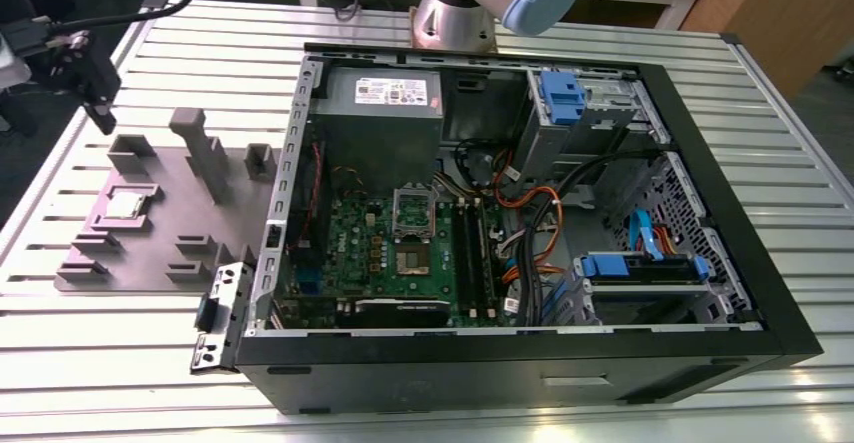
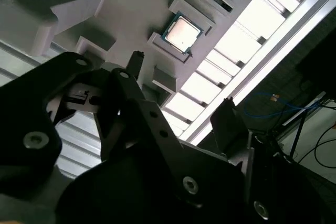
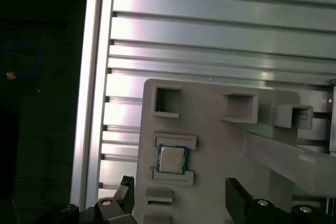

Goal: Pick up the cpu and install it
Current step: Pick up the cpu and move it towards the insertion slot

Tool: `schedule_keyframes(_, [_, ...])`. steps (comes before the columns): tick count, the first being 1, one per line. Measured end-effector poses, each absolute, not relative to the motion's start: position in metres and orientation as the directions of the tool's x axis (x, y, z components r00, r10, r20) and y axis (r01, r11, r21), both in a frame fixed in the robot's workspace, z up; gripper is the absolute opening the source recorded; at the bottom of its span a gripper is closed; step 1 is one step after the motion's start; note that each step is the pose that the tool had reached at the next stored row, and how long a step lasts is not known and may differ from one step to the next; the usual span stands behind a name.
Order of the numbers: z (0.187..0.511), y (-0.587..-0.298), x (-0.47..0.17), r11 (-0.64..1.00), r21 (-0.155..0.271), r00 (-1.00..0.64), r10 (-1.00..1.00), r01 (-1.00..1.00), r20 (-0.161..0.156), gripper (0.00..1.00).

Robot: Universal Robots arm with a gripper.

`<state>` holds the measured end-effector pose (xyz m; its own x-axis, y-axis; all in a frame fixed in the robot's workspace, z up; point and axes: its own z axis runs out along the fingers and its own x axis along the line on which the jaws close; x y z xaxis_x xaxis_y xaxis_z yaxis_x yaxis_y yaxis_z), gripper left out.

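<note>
Far on the exterior view's left, the gripper (image 3: 181,191) hangs above the grey fixture plate (image 3: 220,129), fingers spread wide and empty, apparently lined up over the cpu (image 3: 171,159). The cpu lies flat in a shallow pocket there, with raised lips on two sides keeping it square for a grasp. Further right, the computer case (image 1: 467,373) lies on its side with its panel off, so the green motherboard (image 1: 354,238) and silver socket frame (image 1: 414,213) inside face upward
</note>
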<state>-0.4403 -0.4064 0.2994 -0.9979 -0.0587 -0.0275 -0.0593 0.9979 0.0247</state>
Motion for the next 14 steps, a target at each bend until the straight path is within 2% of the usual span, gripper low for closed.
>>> schedule_keyframes(1, [0.298, -0.406, -0.440, 0.998, 0.025, -0.998, -0.059, -0.059, -0.027, 0.76])
schedule_keyframes(2, [0.296, -0.406, -0.440, 0.998, 0.025, -0.998, -0.059, -0.059, -0.027, 0.76])
schedule_keyframes(3, [0.294, -0.406, -0.440, 0.998, 0.025, -0.998, -0.059, -0.059, -0.026, 0.70])
schedule_keyframes(14, [0.275, -0.406, -0.441, 0.998, 0.025, -0.998, -0.058, -0.059, -0.021, 0.70])
